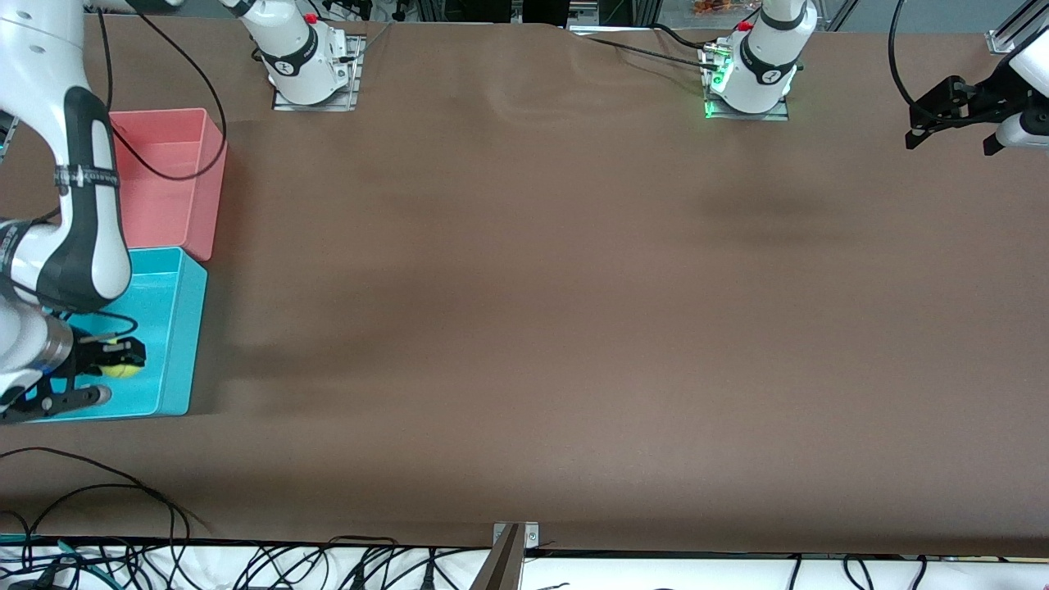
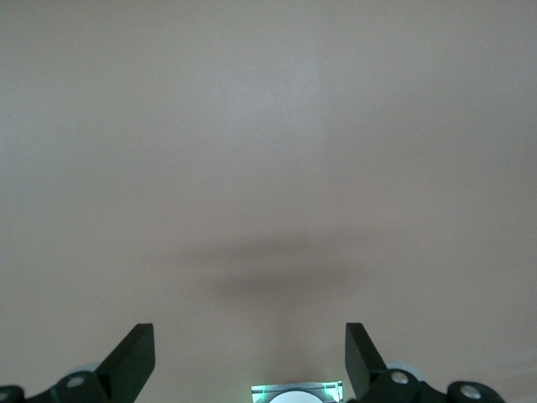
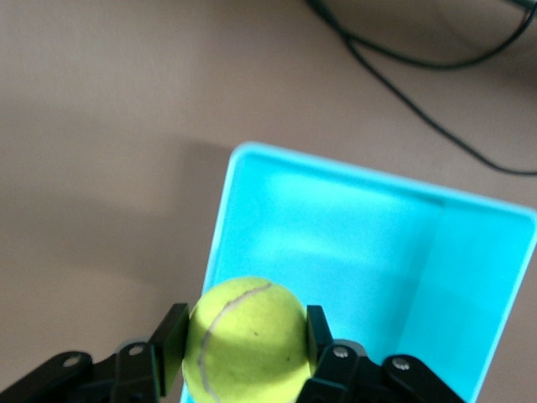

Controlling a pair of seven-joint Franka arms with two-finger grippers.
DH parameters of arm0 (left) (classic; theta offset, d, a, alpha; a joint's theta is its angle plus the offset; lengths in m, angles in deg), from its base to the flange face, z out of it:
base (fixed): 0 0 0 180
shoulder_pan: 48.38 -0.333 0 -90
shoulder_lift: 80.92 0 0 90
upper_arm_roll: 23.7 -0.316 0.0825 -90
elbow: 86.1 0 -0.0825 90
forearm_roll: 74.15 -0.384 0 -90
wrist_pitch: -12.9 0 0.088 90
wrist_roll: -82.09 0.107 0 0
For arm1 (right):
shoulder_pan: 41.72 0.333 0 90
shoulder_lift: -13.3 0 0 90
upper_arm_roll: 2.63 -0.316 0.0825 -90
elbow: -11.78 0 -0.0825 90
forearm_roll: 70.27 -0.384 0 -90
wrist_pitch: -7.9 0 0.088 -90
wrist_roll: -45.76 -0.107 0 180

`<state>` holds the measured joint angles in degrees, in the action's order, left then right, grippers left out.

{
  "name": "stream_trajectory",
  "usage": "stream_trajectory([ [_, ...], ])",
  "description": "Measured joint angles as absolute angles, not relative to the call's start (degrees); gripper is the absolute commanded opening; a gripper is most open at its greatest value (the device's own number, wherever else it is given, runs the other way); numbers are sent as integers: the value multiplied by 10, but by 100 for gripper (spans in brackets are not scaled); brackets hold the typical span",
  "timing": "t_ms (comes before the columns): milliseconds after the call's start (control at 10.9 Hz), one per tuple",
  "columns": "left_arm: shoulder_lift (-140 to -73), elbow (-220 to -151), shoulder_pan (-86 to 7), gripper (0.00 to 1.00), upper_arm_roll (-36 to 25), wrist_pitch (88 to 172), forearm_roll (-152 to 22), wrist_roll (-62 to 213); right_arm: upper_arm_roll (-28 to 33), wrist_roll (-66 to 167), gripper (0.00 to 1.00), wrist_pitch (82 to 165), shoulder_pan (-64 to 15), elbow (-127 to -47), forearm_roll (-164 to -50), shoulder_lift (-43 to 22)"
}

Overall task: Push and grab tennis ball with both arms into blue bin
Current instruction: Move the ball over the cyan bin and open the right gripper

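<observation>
R gripper [image 1: 123, 360] is hanging over the blue bin [image 1: 176, 344] at the right arm's end of the table [image 1: 524, 328], its 2 fingers clamping the tennis ball [image 1: 123, 370] w/ the ball up above the bin's inside, not lying on its floor. In the right wrist view the ball [image 3: 245, 340] is sitting betw. both pads. Pink bin [image 1: 176, 176] is standing just beside the blue 1, farther from the front camera. L gripper [image 1: 942, 115] is waiting over bare table at the left arm's end, jaws spread wide, holding nothing.

White arms [image 1: 82, 188], black fingers [image 3: 172, 336]
</observation>
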<state>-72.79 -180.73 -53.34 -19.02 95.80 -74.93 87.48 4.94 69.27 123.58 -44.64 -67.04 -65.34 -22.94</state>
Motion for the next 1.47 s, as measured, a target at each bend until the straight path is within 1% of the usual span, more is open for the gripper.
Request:
stream_trajectory([
  [184,-728,-1807,-535,100,-194,952,-749,874,51,714,40,1301,-467,-797,-654,-174],
  [276,-728,-1807,-539,100,-194,942,-749,873,51,721,41,1311,-479,-833,-654,-163],
  [368,-728,-1807,-545,100,-194,934,-749,873,51,733,41,1316,-491,-855,-654,-156],
  [460,-728,-1807,-548,100,-194,932,-748,873,52,743,46,1317,-504,-869,-654,-152],
  [552,-728,-1807,-548,100,-193,931,-748,873,52,751,47,1318,-517,-881,-654,-149],
  [735,-728,-1807,-548,100,-193,931,-747,873,52,757,47,1336,-534,-907,-654,-150],
  [919,-729,-1807,-548,100,-191,931,-746,874,52,757,100,1359,-537,-929,-654,-156],
  [1103,-731,-1807,-548,100,-190,931,-746,874,52,757,100,1366,-538,-933,-654,-164],
  [1471,-731,-1807,-548,100,-190,931,-746,874,49,757,100,1367,-538,-929,-655,-159],
])
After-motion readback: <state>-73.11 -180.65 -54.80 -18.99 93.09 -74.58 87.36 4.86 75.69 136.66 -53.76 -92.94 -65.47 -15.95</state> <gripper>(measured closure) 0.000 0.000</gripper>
